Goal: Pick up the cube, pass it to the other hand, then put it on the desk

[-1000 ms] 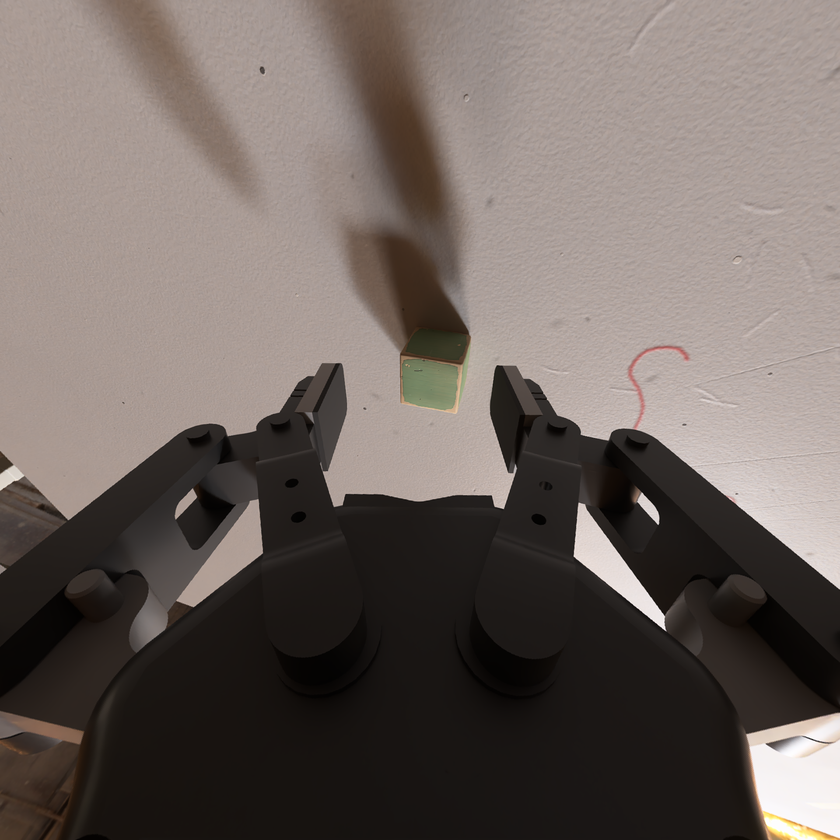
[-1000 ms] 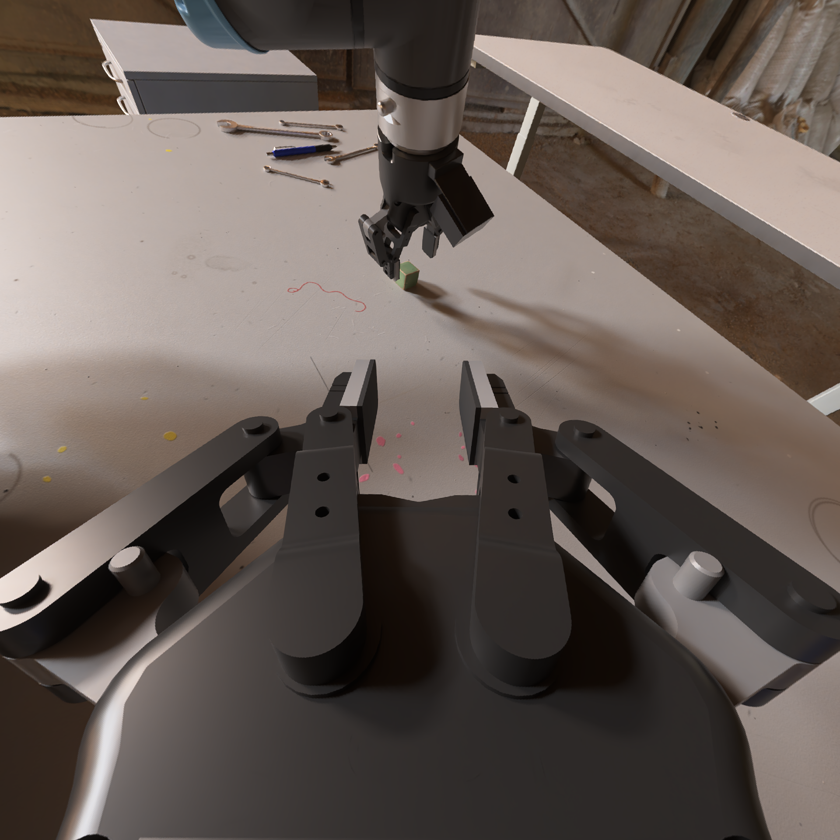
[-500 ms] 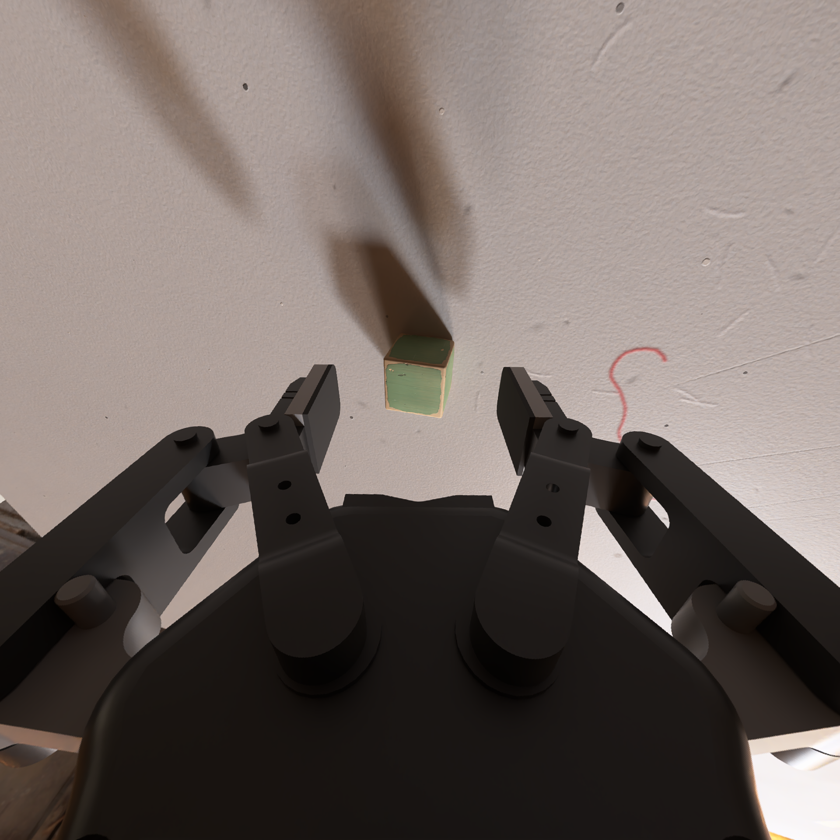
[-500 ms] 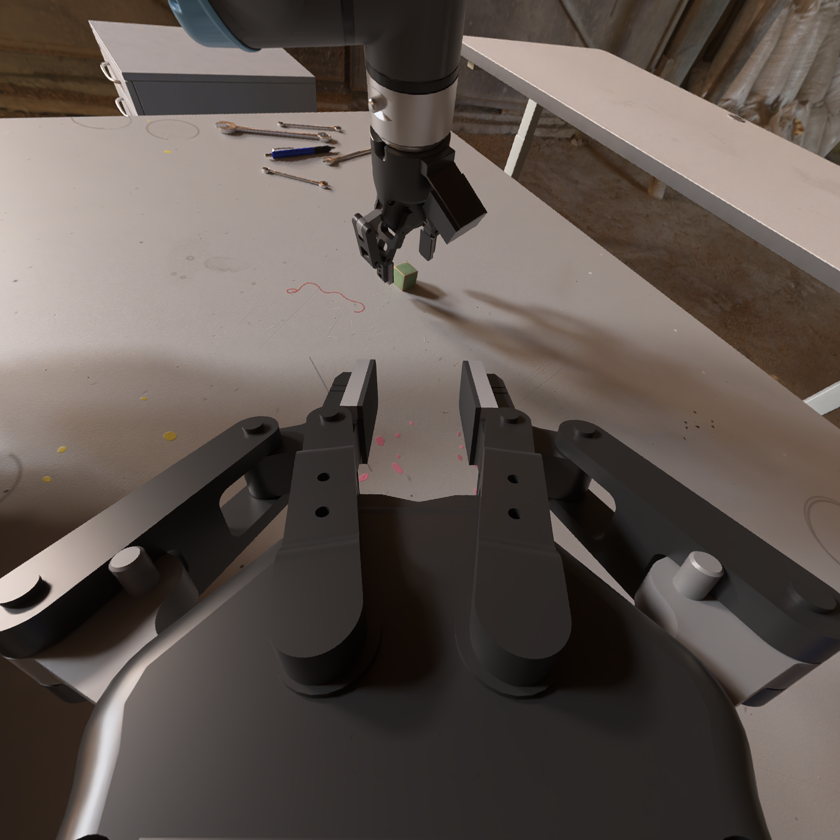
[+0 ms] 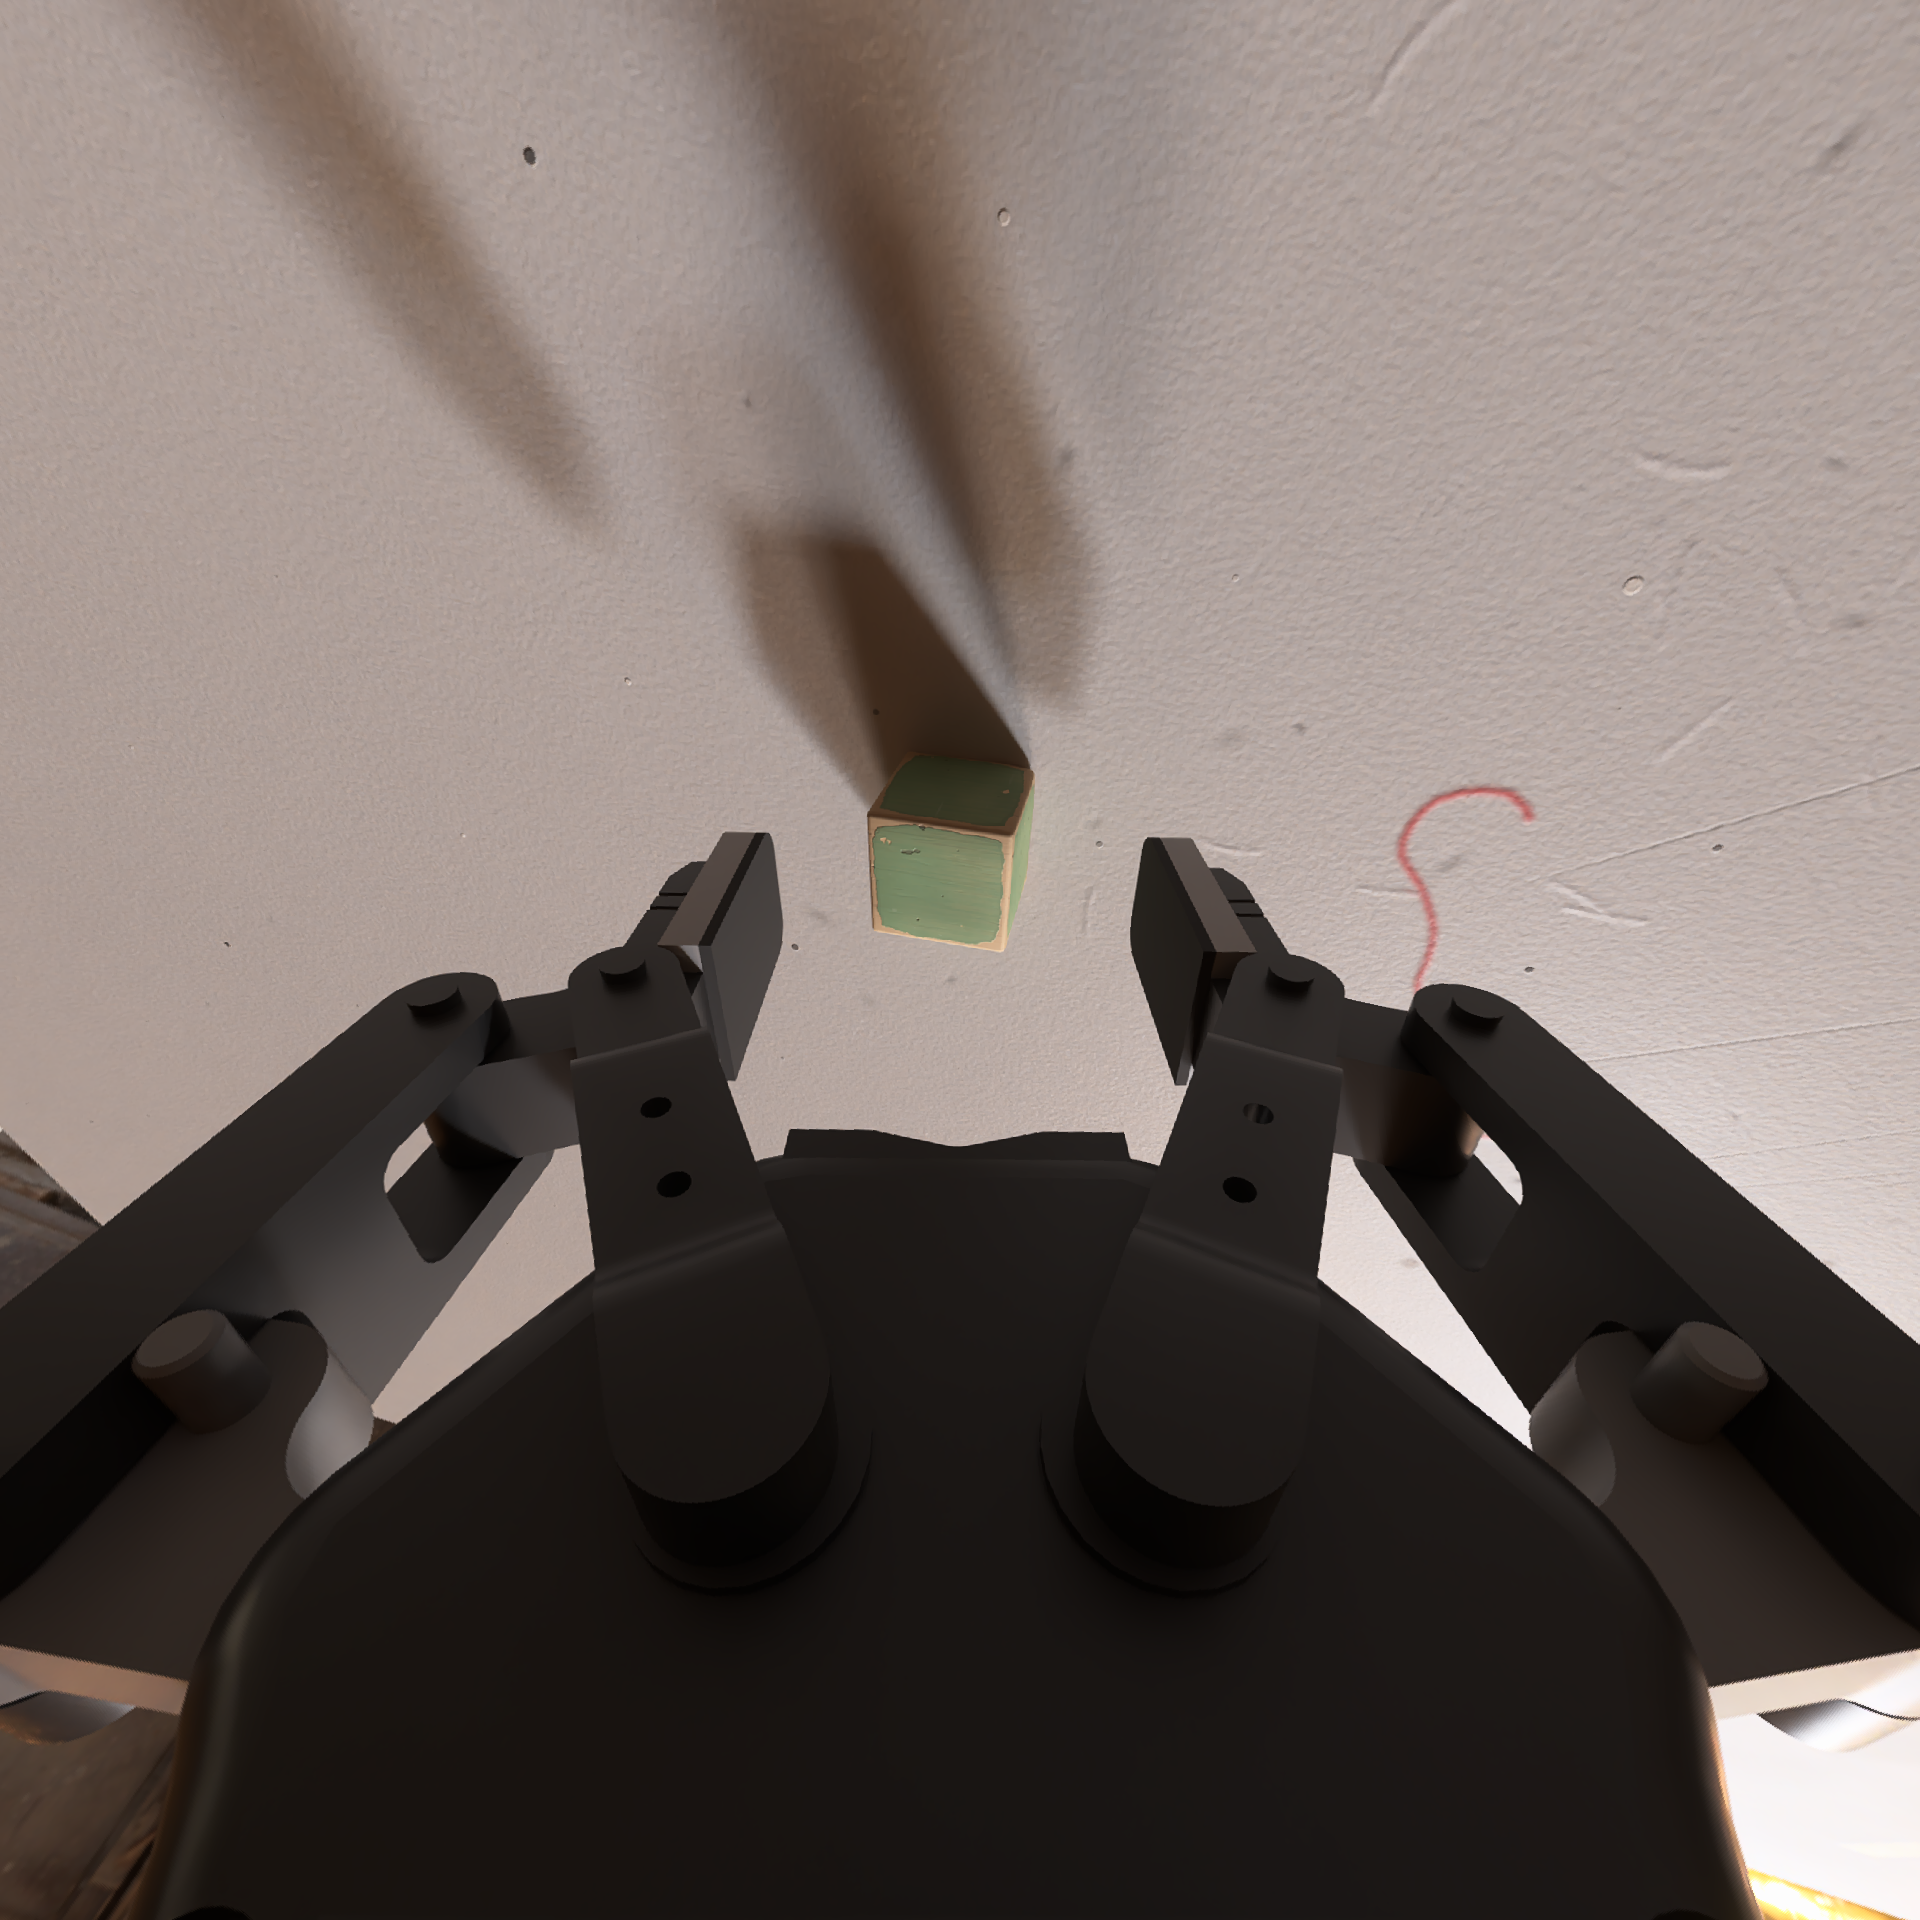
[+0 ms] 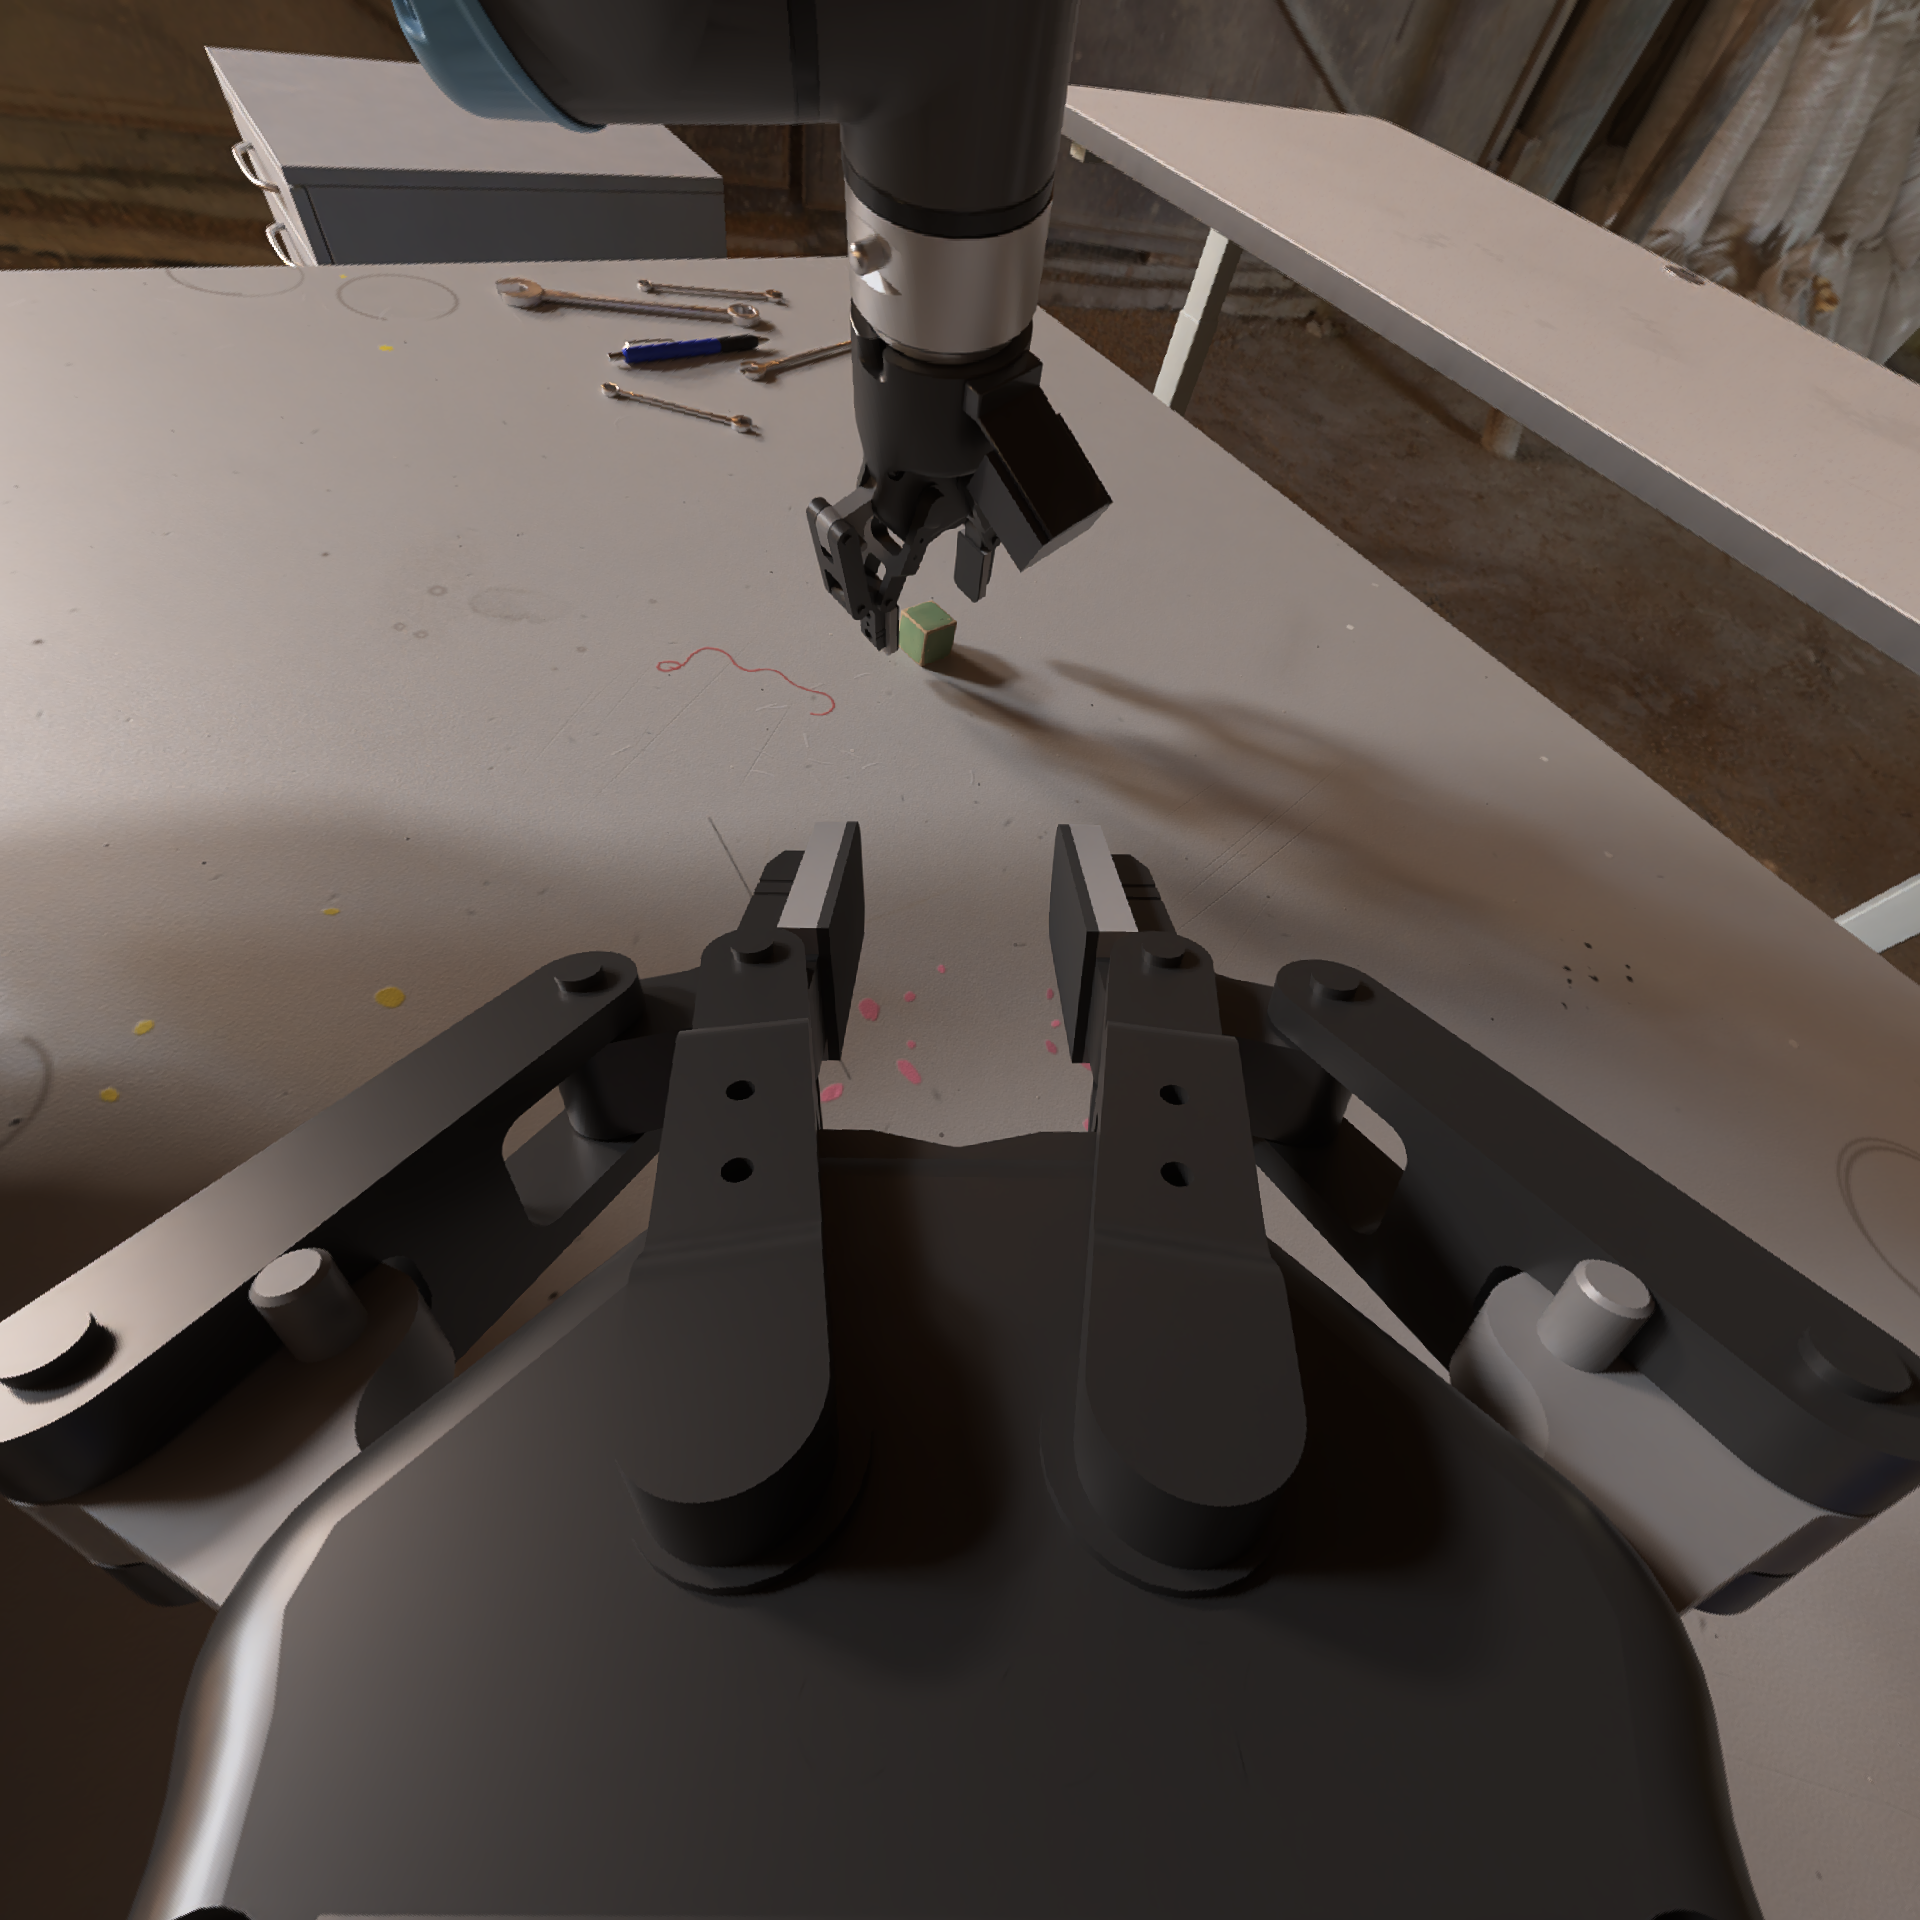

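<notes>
My left gripper [image 5: 956, 935] hangs spread wide over the green cube [image 5: 948, 864] on the desk [image 5: 1455, 416].

The cube sits on the desk just beyond my fingertips, in line with the gap and a little nearer the left finger [image 5: 740, 914], touching neither. A red scribble [image 5: 1434, 883] lies to its right. My right gripper [image 6: 956, 914] waits well apart, empty, its fingers parted.

Small green cube [image 5: 948, 871] with worn, pale wooden edges and scuffed paint; sat flat and upright on the grey surface [image 5: 1455, 416], turned slightly askew, casting a dark shadow behind, beside a thin red scribble [image 5: 1425, 883].
</notes>
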